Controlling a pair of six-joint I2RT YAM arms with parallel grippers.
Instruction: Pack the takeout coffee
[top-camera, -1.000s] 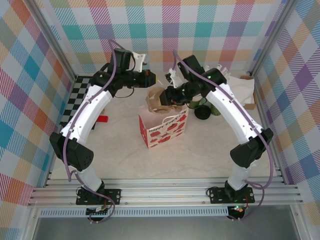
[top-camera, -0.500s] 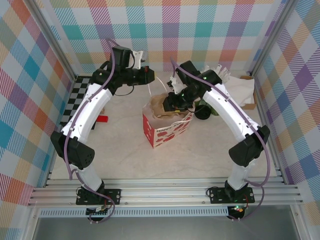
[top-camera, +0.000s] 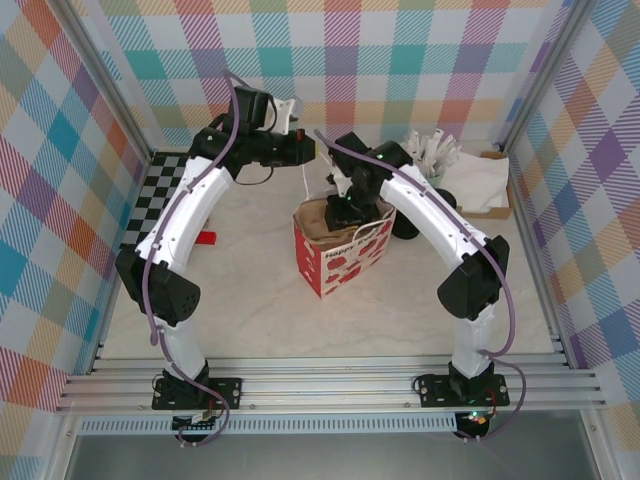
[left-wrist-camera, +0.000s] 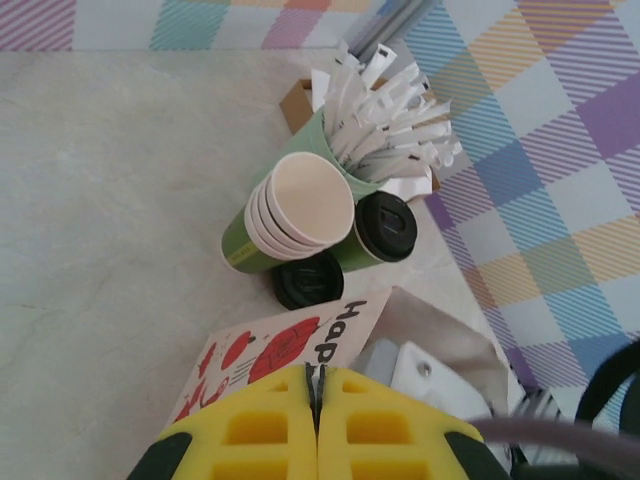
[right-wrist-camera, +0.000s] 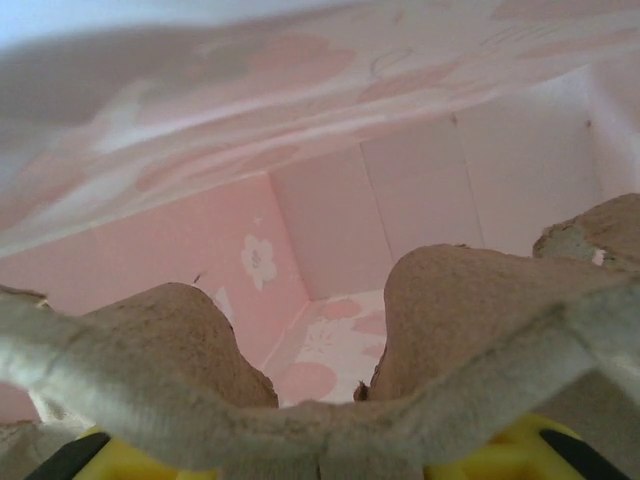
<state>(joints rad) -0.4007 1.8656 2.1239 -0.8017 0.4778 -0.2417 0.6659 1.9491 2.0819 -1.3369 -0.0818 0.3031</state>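
Note:
The takeout coffee (left-wrist-camera: 384, 227), a dark-green cup with a black lid, stands beside a stack of lidless cups (left-wrist-camera: 295, 205); a second black lid (left-wrist-camera: 310, 282) sits just in front. In the top view a black lid (top-camera: 407, 226) peeks out behind the right arm. The white gift bag (top-camera: 345, 255) with red prints stands mid-table. My left gripper (left-wrist-camera: 318, 385) is shut on the bag's thin white handle, above its far rim. My right gripper (top-camera: 348, 208) reaches into the bag, holding a brown pulp cup carrier (right-wrist-camera: 320, 420) with the pink bag interior (right-wrist-camera: 330, 220) around it.
A pale-green cup of white-wrapped sticks (left-wrist-camera: 385, 110) stands behind the cups. White paper and a cardboard box (top-camera: 480, 183) lie at the back right. A small red object (top-camera: 205, 238) and a checkered mat (top-camera: 160, 185) are at the left.
The right gripper has carried the pulp carrier down into the bag. The left gripper has held the handle roughly in place, and the bag has shifted right and stands more upright.

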